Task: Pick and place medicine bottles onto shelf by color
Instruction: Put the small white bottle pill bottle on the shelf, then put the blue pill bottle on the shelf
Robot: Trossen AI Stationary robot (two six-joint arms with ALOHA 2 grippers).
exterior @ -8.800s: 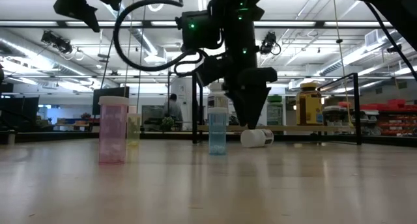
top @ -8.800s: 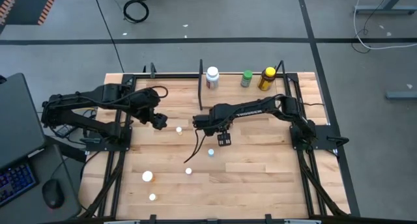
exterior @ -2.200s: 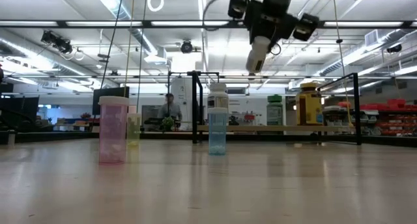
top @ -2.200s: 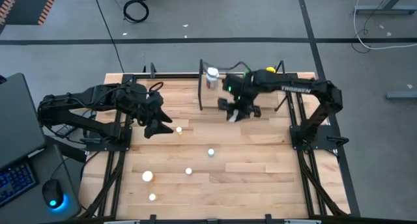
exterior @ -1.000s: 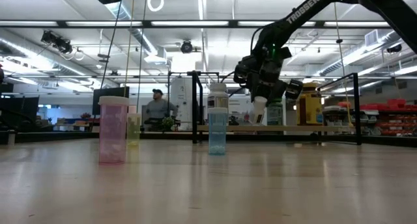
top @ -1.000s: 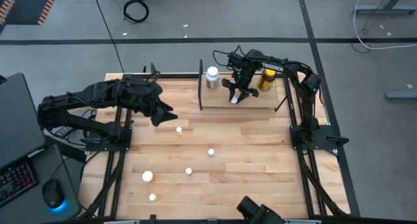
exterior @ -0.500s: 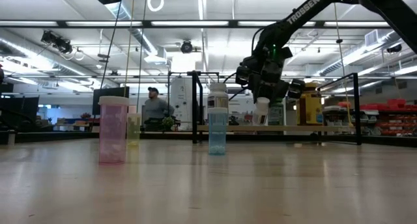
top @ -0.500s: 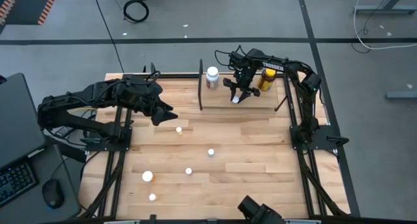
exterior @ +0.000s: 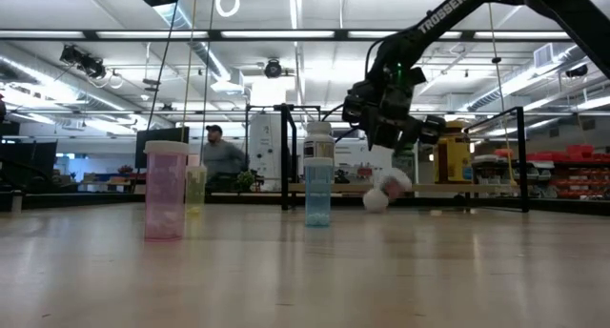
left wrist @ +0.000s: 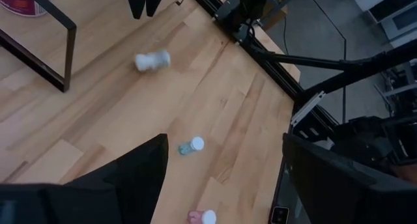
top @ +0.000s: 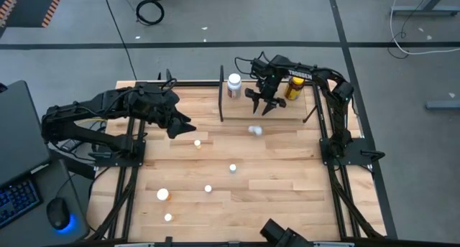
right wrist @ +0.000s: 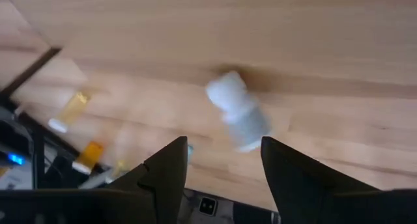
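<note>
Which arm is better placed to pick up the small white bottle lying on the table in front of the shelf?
Right, probably. The right tool hangs open over the shelf, close to the white bottle. The left tool sits farther off, over the left half.

The right gripper (top: 263, 107) is hanging at the far side of the table, its arm folding back from the right edge, fingers (right wrist: 163, 168) spreading wide with nothing between them. The left gripper (top: 184, 123) is hovering over the left half, arm stretching in from the left, fingers (left wrist: 140, 168) parting widely too.
</note>
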